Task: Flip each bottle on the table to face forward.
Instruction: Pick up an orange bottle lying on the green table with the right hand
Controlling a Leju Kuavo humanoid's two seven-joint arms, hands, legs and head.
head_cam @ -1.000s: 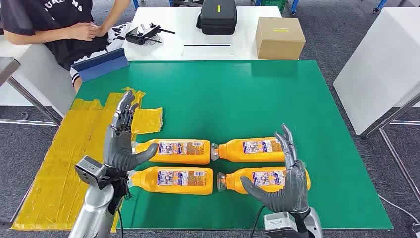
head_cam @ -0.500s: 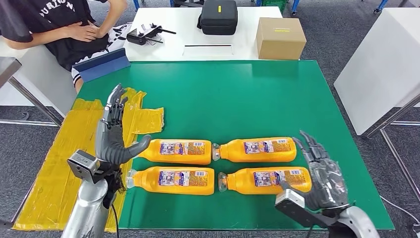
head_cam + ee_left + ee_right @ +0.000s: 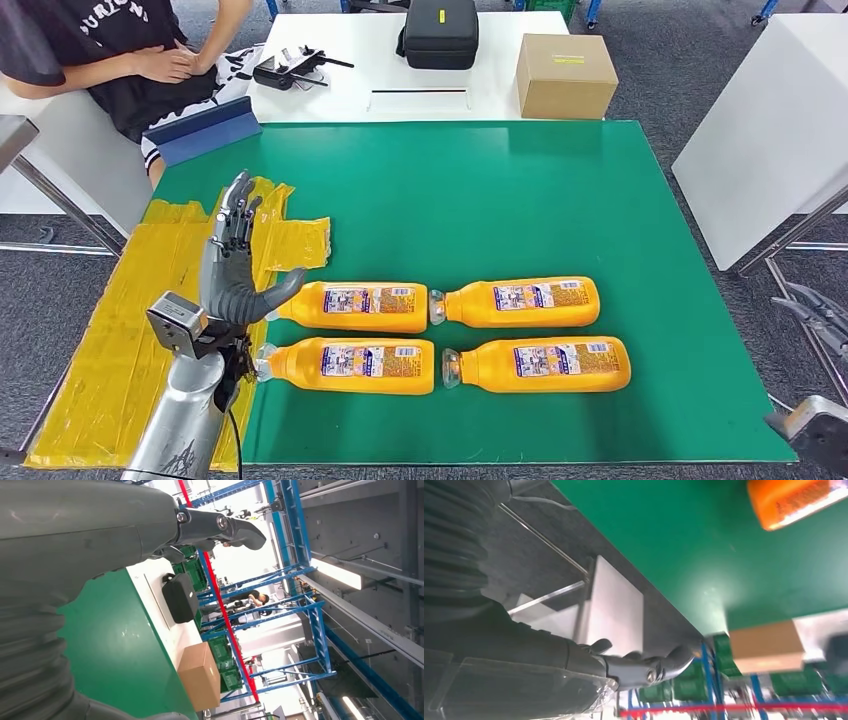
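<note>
You see four orange bottles lying in two rows near the front of the green surface, all labels facing up, so the flipping appears complete. Your left hand hovers beside the rear-left bottle, fingers spread, empty. Your right hand hangs beyond the surface's edge, open.

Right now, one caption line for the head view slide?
Four orange bottles lie labels-up in two rows on the green table; left hand raised open, right hand off the table edge.
</note>
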